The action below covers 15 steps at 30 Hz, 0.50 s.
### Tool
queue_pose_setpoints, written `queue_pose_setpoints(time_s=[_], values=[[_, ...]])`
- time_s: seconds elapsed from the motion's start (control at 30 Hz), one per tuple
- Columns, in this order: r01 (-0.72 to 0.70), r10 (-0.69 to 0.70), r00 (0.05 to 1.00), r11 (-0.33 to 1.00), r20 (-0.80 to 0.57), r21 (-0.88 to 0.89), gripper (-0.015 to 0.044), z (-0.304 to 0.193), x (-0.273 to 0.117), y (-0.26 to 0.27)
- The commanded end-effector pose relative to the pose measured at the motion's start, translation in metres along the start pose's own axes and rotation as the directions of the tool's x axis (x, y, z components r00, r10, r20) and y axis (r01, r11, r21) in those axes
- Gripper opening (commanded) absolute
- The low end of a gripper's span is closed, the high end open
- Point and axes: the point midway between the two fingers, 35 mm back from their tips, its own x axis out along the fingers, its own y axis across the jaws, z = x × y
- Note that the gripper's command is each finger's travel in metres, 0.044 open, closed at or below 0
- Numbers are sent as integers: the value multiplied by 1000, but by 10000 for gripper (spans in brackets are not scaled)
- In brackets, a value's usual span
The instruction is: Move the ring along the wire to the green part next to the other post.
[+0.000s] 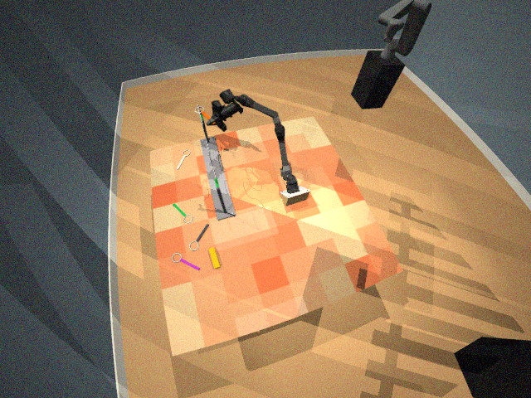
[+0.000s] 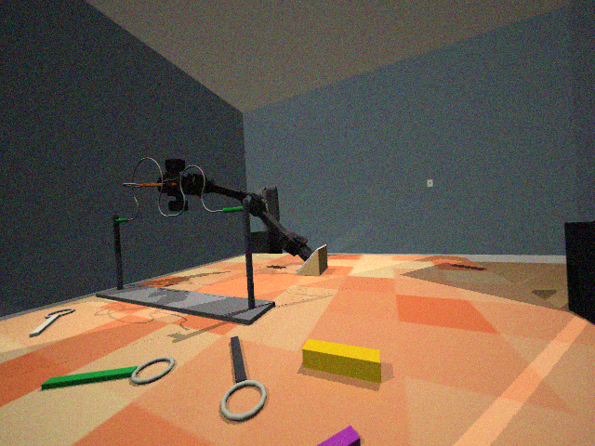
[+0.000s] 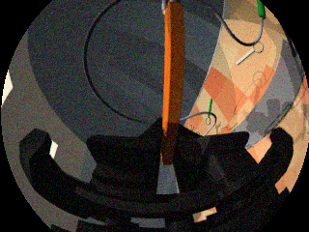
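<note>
The ring (image 1: 202, 112) (image 2: 130, 184) lies about level around the left bend of the thin grey wire (image 2: 204, 184) (image 3: 85, 58), above the far post (image 2: 118, 254). Whether it touches the wire cannot be told. Its orange handle (image 1: 206, 115) (image 2: 150, 184) (image 3: 174, 72) points back to my gripper (image 1: 211, 123) (image 2: 166, 184) (image 3: 164, 122), which is shut on the handle's end. One green part (image 2: 122, 219) (image 3: 261, 9) is at the far post, below the ring; the other green part (image 1: 216, 183) (image 2: 232, 209) is at the near post (image 2: 248, 259).
The wire's middle loops pass close to my gripper in the exterior view. A grey base (image 2: 216, 306) carries the posts. Loose rings with white (image 1: 182, 161), green (image 1: 180, 210), dark (image 1: 202, 235) and purple (image 1: 190, 264) handles and a yellow block (image 1: 214, 258) (image 2: 341, 360) lie on the table.
</note>
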Motion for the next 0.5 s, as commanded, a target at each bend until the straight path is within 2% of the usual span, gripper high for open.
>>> queue_pose_setpoints(time_s=[0.0,0.47], values=[[27,-27,1000,999,1,-47,-150,0,1,-2],[116,-114,993,970,24,-211,-150,1,2,-9]])
